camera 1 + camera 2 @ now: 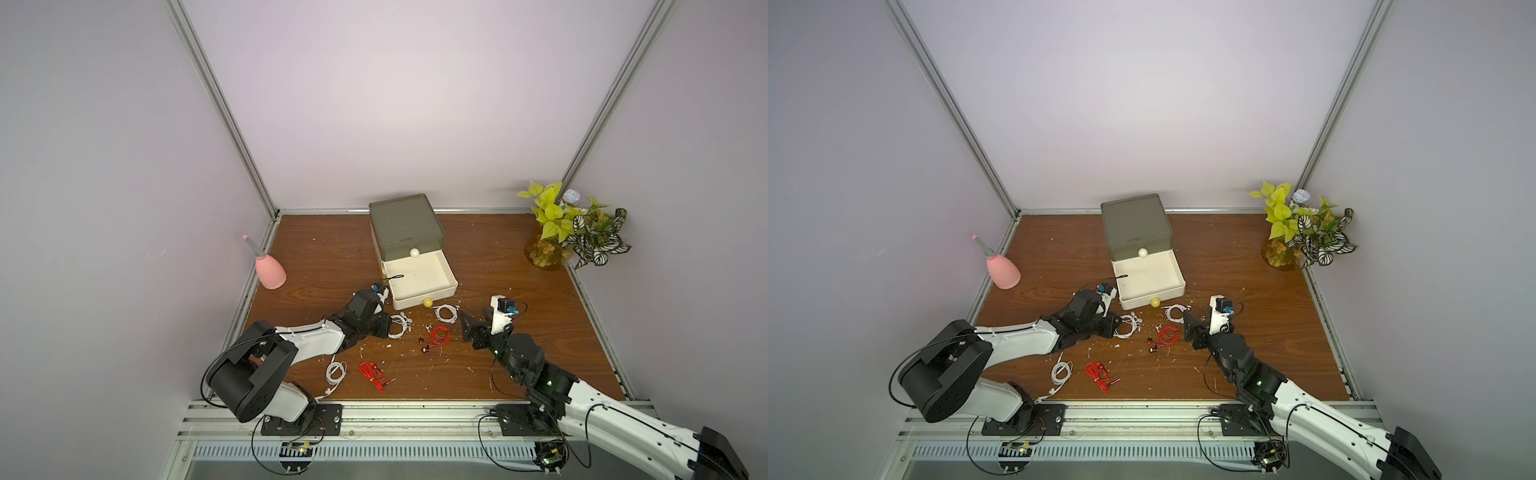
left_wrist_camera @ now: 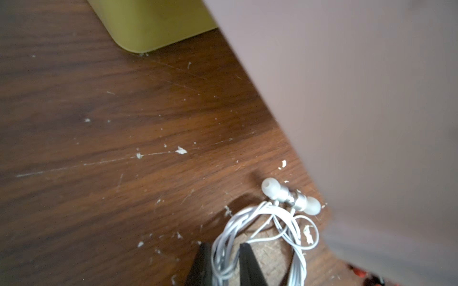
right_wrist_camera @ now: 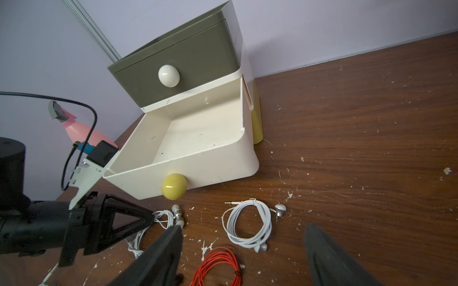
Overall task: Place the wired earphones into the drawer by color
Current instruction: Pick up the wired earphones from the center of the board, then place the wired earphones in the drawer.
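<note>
The drawer (image 1: 405, 226) stands at the back of the table with its cream tier (image 1: 446, 274) pulled out and nothing showing inside. My left gripper (image 2: 226, 260) is shut on a white wired earphones coil (image 2: 290, 195) lying on the wood just left of the yellow knob (image 1: 427, 302); in both top views it is low over that coil (image 1: 399, 326) (image 1: 1129, 326). My right gripper (image 3: 243, 227) (image 1: 466, 326) hovers open to the right of another white coil (image 3: 247, 222) (image 1: 445, 312) and a red one (image 3: 220, 267) (image 1: 438, 334). A third white coil (image 1: 336, 372) and a second red coil (image 1: 372, 374) lie nearer the front edge.
A pink bottle (image 1: 270, 270) stands at the left wall and a potted plant (image 1: 573, 232) in the back right corner. White crumbs are scattered over the wooden table (image 1: 519, 291). The yellow bottom tier's corner (image 2: 153, 24) shows in the left wrist view.
</note>
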